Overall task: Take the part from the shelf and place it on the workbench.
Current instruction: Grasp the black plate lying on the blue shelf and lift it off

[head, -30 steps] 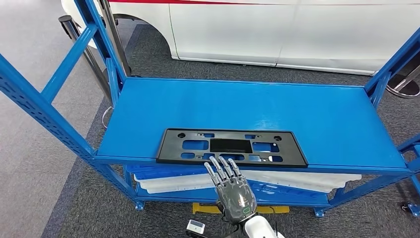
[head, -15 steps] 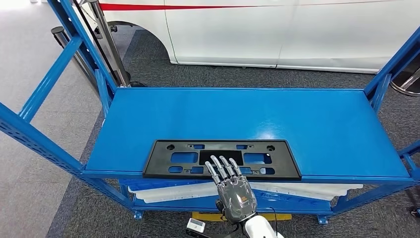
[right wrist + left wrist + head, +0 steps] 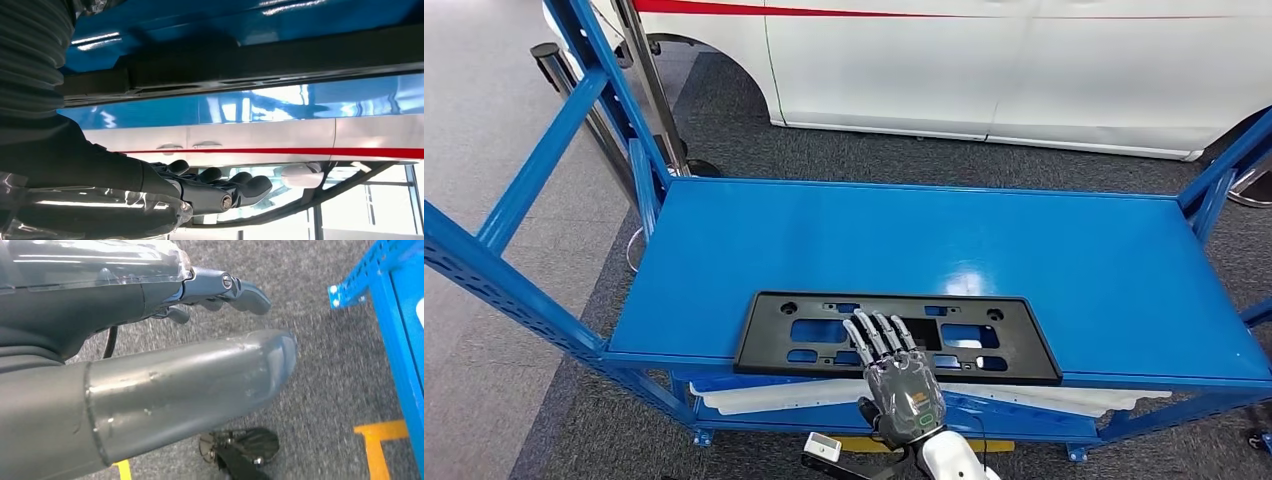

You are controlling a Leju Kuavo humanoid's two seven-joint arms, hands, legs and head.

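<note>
Black plastic part (image 3: 897,337) is lying flat on the top deck of the blue shelf (image 3: 1064,250), right along the front edge, roughly 12 o'clock from my right hand (image 3: 900,385). Nothing's picked up yet.

What worries me: the part is thin and flush on a slick painted deck, so if I just push my fingertips (image 3: 879,335) at it, it'll probably skate toward 12 o'clock instead of lifting. It's also long, and I'm reaching near the middle with 1 hand, so a weak hold could let an end droop and catch the shelf lip on the way out.

Pose-wise, my right hand is palm down, fingers straight, slightly fanned, over the near edge of the part and gripping nothing. Can't tell if they're actually touching it or just hovering above. My left hand (image 3: 220,287) hangs down over the grey carpet (image 3: 320,370) with nothing in it, fingers look open and nearly straight.
</note>
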